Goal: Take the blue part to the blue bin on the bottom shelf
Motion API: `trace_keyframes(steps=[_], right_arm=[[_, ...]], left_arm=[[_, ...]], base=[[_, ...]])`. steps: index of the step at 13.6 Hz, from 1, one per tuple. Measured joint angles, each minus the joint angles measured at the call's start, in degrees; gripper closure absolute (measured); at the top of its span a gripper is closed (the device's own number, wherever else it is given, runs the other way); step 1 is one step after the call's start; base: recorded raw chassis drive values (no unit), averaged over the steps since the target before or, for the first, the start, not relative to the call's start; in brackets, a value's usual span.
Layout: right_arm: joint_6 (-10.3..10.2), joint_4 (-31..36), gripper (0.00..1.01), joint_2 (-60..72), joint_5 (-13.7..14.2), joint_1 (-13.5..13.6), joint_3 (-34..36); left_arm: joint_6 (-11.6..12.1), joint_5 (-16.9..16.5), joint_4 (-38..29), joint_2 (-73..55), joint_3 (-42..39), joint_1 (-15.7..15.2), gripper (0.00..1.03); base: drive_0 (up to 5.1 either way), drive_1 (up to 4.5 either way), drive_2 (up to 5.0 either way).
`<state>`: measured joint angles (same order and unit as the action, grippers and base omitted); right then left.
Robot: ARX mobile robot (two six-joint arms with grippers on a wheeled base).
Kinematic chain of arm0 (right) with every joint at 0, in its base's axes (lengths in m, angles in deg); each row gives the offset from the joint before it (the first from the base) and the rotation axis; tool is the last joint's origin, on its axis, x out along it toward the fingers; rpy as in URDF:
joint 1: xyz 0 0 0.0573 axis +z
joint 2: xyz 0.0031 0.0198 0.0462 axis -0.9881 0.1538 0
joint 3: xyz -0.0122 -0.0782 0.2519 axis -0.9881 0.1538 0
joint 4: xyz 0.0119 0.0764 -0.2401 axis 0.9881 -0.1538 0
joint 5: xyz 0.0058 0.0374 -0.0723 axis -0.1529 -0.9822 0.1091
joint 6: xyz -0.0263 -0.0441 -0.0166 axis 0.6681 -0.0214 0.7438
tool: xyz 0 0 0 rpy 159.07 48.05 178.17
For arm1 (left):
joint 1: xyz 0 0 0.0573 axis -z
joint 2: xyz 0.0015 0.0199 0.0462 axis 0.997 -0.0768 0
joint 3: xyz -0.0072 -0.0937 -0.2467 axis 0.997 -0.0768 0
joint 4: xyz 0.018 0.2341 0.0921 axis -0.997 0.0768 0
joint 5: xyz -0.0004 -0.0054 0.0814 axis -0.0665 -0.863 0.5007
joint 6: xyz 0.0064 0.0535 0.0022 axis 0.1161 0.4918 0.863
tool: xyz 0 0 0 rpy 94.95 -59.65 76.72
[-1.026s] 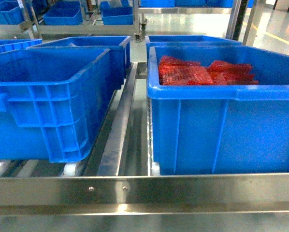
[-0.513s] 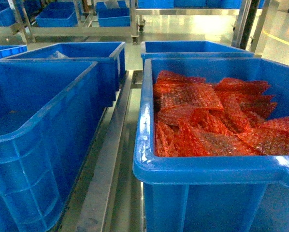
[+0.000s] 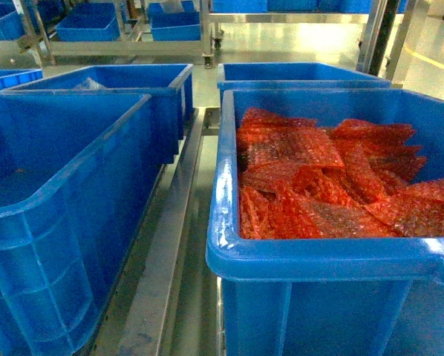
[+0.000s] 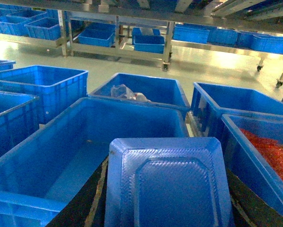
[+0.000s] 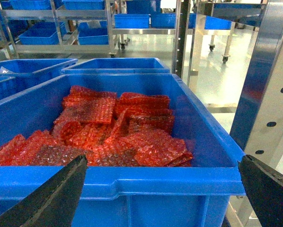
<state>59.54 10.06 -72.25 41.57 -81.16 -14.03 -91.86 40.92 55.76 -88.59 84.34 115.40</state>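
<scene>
A flat blue part with a ribbed, recessed face fills the lower middle of the left wrist view. My left gripper is shut on it, one black finger on each side. Just beyond it lies a large empty blue bin, which sits at the left in the head view. The bottom shelf shows as a steel rail between the bins. My right gripper stands open in front of the near wall of another bin. Neither gripper appears in the head view.
The right bin holds several red bubble-wrap bags. More blue bins stand behind, one with a clear plastic bag. A perforated steel upright rises at the right. Racks with blue bins line the far floor.
The head view has risen and moved forward: the steel front rail has dropped out of sight and the bins' insides now show. Little has changed over the last half second.
</scene>
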Motion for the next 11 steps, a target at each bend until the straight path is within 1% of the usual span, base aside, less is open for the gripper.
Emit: trace_keyframes(steps=[2, 11], right_arm=[[0.0, 0.0, 0.03, 0.0, 0.0, 0.0, 0.0], [0.0, 0.0, 0.03, 0.0, 0.0, 0.0, 0.0]], left_arm=[[0.0, 0.0, 0.0, 0.0, 0.0, 0.0, 0.6], [0.0, 0.0, 0.0, 0.0, 0.0, 0.0, 0.6]], base=[[0.0, 4.15, -4.2], [0.0, 0.0, 0.0]])
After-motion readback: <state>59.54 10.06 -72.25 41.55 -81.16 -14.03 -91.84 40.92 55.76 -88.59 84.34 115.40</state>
